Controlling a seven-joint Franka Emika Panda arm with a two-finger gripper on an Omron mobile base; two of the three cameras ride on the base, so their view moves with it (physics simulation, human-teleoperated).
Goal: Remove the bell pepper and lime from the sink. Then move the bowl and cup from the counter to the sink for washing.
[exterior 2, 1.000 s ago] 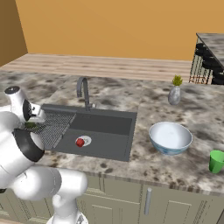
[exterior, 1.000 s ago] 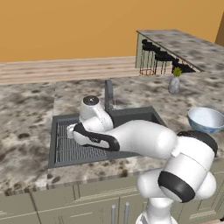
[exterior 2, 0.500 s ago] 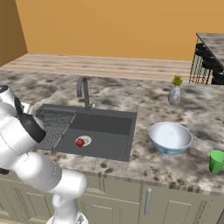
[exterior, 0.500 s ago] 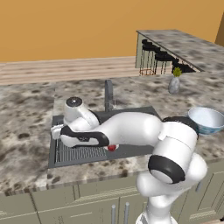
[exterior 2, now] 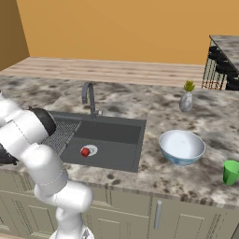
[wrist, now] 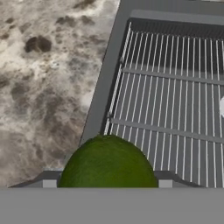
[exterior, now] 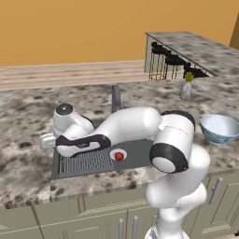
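Sitting between the two dark fingertips [wrist: 49, 183] at the bottom of the hand view, the lime [wrist: 108, 162] rises as a green dome, with a finger close on each side. The gripper [wrist: 105, 183] has its jaws set wide, about the width of the fruit, and appears clamped on it; actual contact at the pads cannot be made out. Behind the lime lies the ribbed rack [wrist: 175, 92] of the sink [wrist: 109, 70], and to the left of the sink's rim spreads the speckled counter [wrist: 39, 78]; the lime is over the rack's left edge, near that rim.

From the left base view the arm reaches across the sink, its hand at the basin's left end, just over the counter's edge. The pepper [exterior: 119, 156] is red and lies on the white drain in the basin, to the right of the hand and apart from it. From the right base view the bowl [exterior 2: 181, 147] stands on the counter right of the sink, and the cup [exterior 2: 230, 172] stands farther right, near the counter's front edge.
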